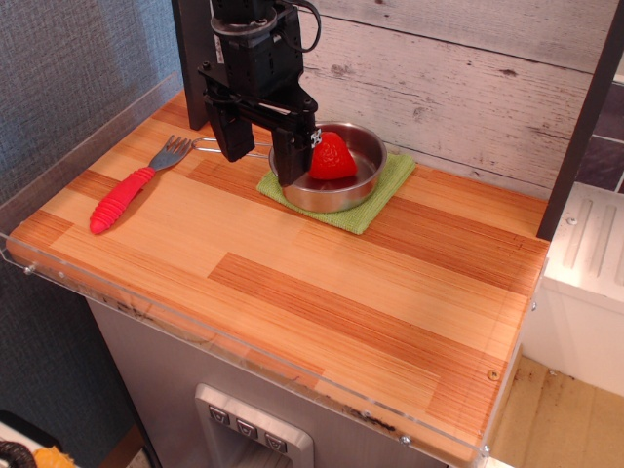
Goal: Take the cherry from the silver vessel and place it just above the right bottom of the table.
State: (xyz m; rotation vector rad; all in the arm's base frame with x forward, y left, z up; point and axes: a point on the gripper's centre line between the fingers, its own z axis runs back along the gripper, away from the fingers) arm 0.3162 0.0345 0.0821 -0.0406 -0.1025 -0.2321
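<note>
Near the counter's (322, 292) far edge, the cherry (332, 158) sits in the silver vessel (336, 185). The released end effector (263, 151) hangs just left of it, one finger inside the rim. The glossy, probably light, slippery fruit suits a grip across its broad middle.

the rectangular table of striped light and reddish-brown wooden planks (322, 292) carries a square green cloth (363, 214) at the back and a red-handled grey fork (134, 187) near the left edge.
</note>
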